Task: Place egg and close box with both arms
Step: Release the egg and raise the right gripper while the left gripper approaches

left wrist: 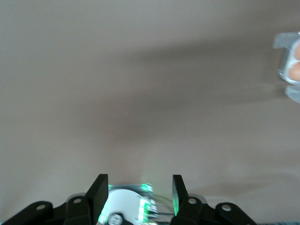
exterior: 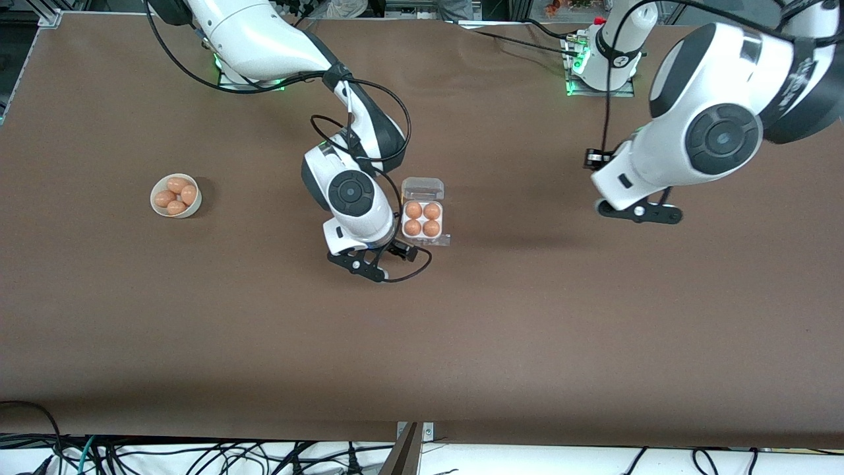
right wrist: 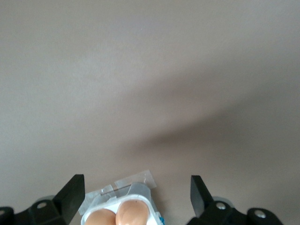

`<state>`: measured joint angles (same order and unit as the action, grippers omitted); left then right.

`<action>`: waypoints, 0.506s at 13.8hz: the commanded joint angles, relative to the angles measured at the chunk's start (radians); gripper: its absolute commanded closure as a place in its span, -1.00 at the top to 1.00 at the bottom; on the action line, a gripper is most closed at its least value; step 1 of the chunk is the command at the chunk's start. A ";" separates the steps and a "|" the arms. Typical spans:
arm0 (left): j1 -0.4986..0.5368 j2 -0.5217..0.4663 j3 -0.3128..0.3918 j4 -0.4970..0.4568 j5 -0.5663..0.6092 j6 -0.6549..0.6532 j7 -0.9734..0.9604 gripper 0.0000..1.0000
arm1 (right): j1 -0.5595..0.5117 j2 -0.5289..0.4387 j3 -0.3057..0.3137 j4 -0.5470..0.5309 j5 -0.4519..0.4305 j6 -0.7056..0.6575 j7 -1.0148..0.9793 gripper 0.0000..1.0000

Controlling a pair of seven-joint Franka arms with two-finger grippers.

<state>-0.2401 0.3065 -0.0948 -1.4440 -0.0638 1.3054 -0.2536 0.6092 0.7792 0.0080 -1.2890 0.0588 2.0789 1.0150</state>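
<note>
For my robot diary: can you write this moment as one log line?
box: four eggs in, lid open | right gripper: open, over box | left gripper: closing, moving over table

Even overhead light; soft arm shadows on table point(exterior: 501, 316); wrist views blurred.

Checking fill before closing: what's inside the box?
Four brown eggs, one per cell, in the box, clear lid open. Cell bottoms are hidden beneath them.
</note>
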 commanded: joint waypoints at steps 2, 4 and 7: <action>-0.063 0.064 0.010 0.025 -0.120 -0.025 -0.154 -0.40 | -0.071 -0.056 0.004 -0.007 0.006 -0.052 -0.137 1.00; -0.111 0.092 0.010 0.028 -0.149 -0.022 -0.228 -0.67 | -0.104 -0.072 0.000 -0.006 0.010 -0.111 -0.223 1.00; -0.163 0.140 0.010 0.031 -0.217 -0.015 -0.280 -0.76 | -0.138 -0.107 -0.013 -0.006 0.006 -0.170 -0.358 1.00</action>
<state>-0.3728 0.4113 -0.0958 -1.4433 -0.2363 1.3026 -0.4943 0.4877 0.7034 -0.0023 -1.2866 0.0605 1.9607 0.7252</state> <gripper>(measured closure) 0.837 0.000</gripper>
